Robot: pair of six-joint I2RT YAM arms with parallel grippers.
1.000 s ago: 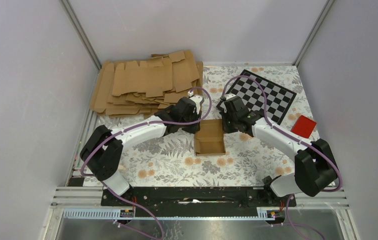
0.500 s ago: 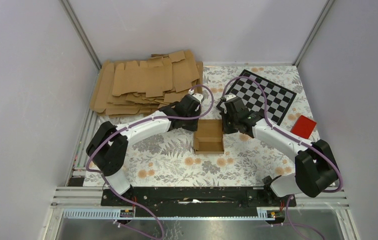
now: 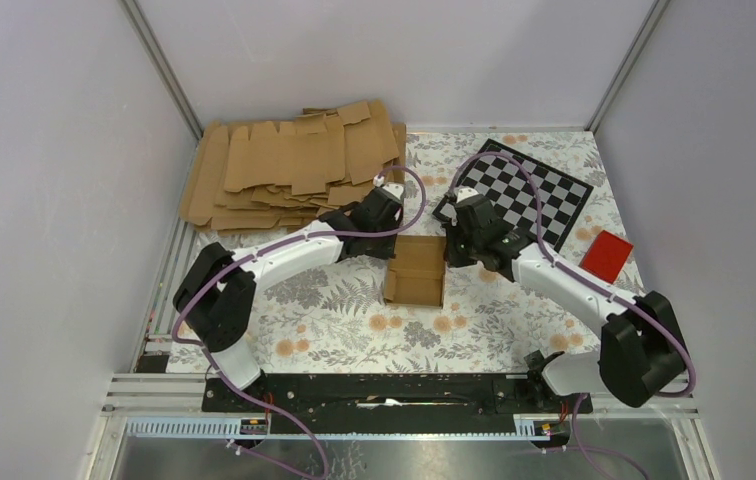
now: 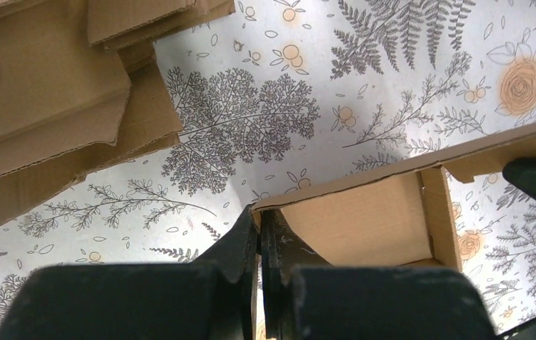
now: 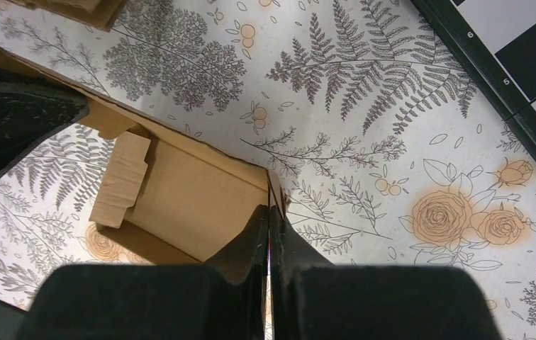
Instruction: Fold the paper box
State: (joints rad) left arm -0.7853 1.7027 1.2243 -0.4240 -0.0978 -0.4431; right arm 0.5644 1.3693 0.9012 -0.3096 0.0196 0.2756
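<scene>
box (image 3: pixel 414 275): open-topped, set on mat (image 3: pixel 334 300)
left gripper (image 4: pixel 259 237): clamped on the box's left wall
right gripper (image 5: pixel 269 223): clamped on its right wall

Left gripper (image 4: pixel 259 221) pinched shut on the paper box (image 3: pixel 415 280) wall at its 10 o'clock corner; jaws were partly apart 1 s back. Box slid slightly toward 9 o'clock. Left arm (image 3: pixel 274 258) elbow swung toward 3 o'clock. Right arm (image 3: pixel 564 282) elbow drifted toward 4 o'clock.
</scene>
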